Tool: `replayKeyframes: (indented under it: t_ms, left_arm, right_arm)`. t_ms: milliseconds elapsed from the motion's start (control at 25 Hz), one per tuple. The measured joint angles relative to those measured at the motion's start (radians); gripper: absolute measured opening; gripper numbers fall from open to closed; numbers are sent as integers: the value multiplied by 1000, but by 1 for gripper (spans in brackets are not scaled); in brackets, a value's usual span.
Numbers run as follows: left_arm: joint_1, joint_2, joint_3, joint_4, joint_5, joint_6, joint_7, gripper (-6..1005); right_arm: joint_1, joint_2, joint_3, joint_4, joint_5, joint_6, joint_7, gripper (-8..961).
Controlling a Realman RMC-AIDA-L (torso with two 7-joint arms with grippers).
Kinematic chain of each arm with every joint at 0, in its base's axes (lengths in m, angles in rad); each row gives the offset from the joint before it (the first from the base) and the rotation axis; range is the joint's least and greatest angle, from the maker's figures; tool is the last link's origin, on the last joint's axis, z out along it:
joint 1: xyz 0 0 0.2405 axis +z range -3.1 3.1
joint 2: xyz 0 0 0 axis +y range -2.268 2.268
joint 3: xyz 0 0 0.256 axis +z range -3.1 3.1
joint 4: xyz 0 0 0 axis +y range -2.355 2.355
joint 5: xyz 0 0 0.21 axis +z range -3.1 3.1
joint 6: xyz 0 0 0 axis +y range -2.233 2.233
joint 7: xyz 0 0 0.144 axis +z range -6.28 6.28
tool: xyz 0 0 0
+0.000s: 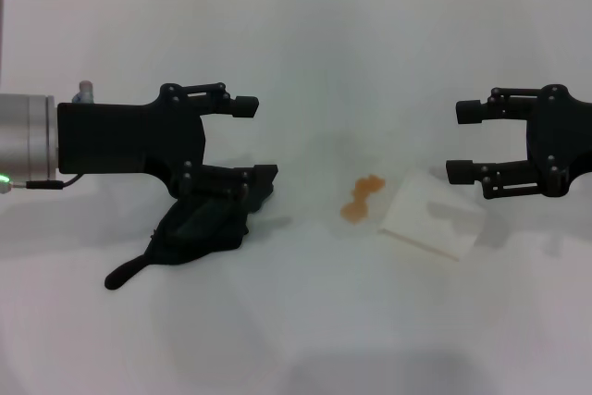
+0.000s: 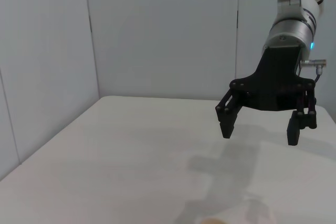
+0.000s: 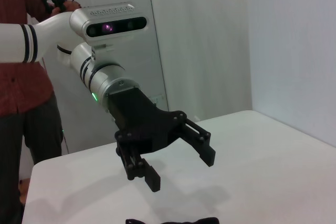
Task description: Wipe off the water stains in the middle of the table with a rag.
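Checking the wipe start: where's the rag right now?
In the head view the rag lies on the table at the robot's left, under the open left end effector, left of the orange stain.

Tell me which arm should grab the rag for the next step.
Left. The left hand is open and hovers right over the rag, on the table. The right hand, also open, is on the far side of the water stains, well away from the rag.

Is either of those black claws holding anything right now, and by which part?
Nothing is held. The left tool hangs open over the rag lying on the table; the right tool is open and empty.
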Motion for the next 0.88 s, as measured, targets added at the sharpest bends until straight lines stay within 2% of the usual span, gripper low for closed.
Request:
replayKeyframes:
  t_ms: [520, 880]
  left_arm:
    - [-7, 0, 0, 7, -1, 3, 1, 847]
    - [-8, 3, 5, 9, -1, 4, 2, 847]
  right_arm:
    - [7, 0, 0, 1, -14, 17, 17, 774]
    - [49, 0, -44, -52, -132, 35, 177, 772]
